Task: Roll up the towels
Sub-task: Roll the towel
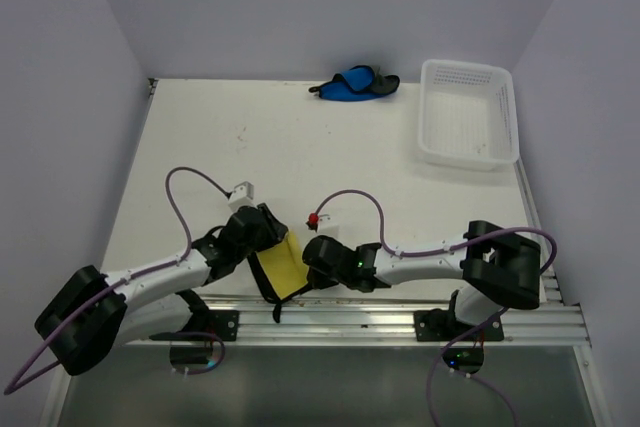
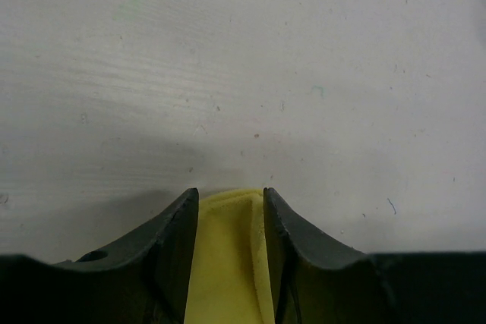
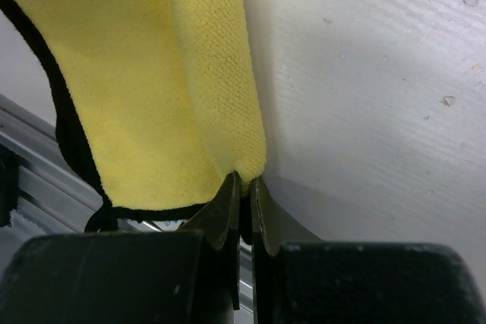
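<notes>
Pale lavender walls close in a white counter [image 1: 250, 137], with a rail running along its near edge. The yellow towel [image 1: 285, 269] lies at that near edge, between the two arms, its dark-edged border hanging over the rail. The left pincer [image 2: 228, 196] stands with its jaws parted about halfway, yellow cloth lying between them. The right pincer [image 3: 243, 180] is closed almost completely, nipping a folded edge of the yellow towel right at its tips. The blue towel [image 1: 352, 84] sits bunched against the far wall, well apart from both arms, and a white perforated basket [image 1: 466, 158] rests in the far right corner.
</notes>
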